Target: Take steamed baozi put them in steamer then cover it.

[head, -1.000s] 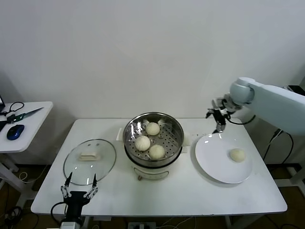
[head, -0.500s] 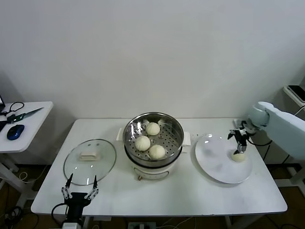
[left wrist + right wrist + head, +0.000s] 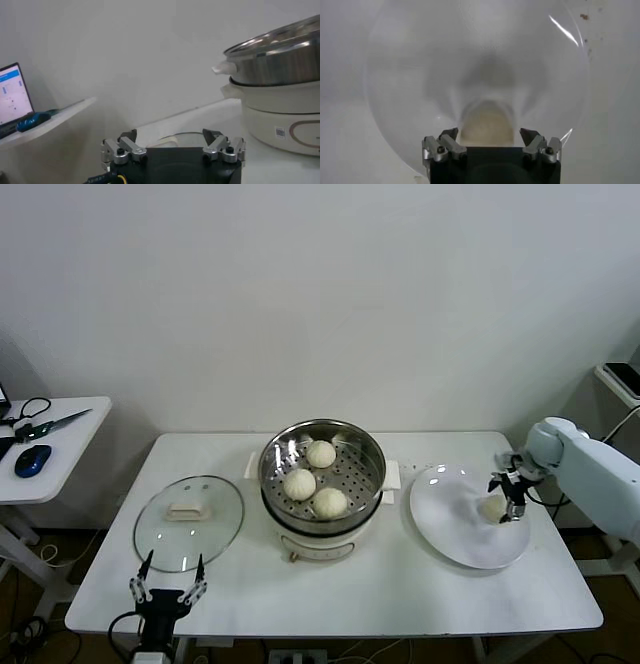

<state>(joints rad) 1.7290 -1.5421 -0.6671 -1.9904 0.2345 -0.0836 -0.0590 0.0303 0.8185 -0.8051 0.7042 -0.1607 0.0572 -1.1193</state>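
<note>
The steamer (image 3: pixel 322 474) stands mid-table with three steamed baozi (image 3: pixel 299 483) on its perforated tray. One more baozi (image 3: pixel 492 507) lies on the white plate (image 3: pixel 450 529) at the right. My right gripper (image 3: pixel 506 496) is down at that baozi, open; in the right wrist view the baozi (image 3: pixel 487 125) sits between the spread fingers of the gripper (image 3: pixel 489 136), not squeezed. The cover (image 3: pixel 188 522), a glass lid with a cream handle, lies flat on the table left of the steamer. My left gripper (image 3: pixel 167 584) waits open at the table's front edge, near the cover (image 3: pixel 175 140).
A small side table (image 3: pixel 70 474) at the far left carries a blue mouse (image 3: pixel 32 459) and scissors (image 3: pixel 45 424). The left wrist view shows the steamer's side (image 3: pixel 280 55) and a laptop screen (image 3: pixel 10 95).
My right arm swung from above the plate's far edge over to the right and down, and its open gripper now straddles the baozi on the plate. The left arm has not moved.
</note>
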